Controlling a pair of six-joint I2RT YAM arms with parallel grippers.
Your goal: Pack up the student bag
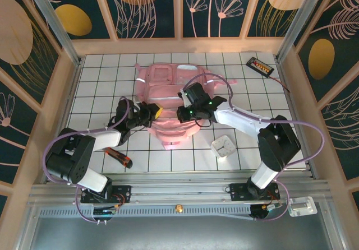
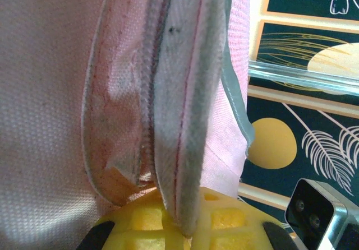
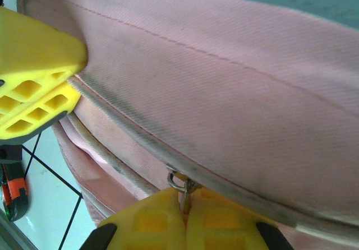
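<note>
Clamping the student bag [image 1: 160, 82]: my left jaws pinch its edge trim [image 2: 185, 121], my right jaws grip its zipper pull [image 3: 178, 181].

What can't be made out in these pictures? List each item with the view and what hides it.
Inside of the large pink fabric backpack: top view, covered by its own fabric.
The zipper tab below the small metal ring: right wrist view, pinched inside the shut right gripper.
The orange-and-black tool: right wrist view, cut off by the left edge.
</note>
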